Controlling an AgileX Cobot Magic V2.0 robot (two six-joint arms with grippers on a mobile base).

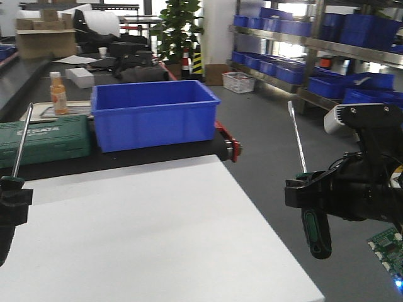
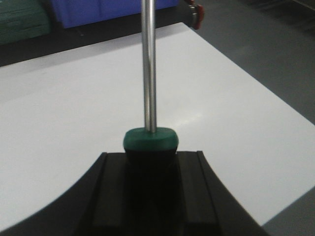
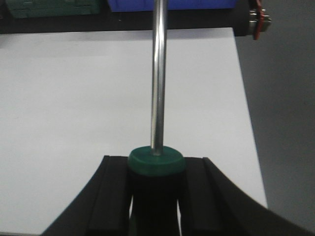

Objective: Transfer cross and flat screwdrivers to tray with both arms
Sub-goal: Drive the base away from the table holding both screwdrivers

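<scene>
While it hangs at the left edge of the white table [image 1: 164, 233], the left gripper [image 1: 14, 200] is clamped on the left screwdriver [image 1: 22, 141], handle in the jaws, shaft up and tipped a bit right. A blue bin [image 1: 154, 113] sits behind the table. Off the table's right side, the right gripper [image 1: 313, 192] squeezes the right screwdriver [image 1: 317, 234], shaft up, handle poking out below.

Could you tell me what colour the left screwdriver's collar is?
The collar is green, clearest in the left wrist view.
</scene>
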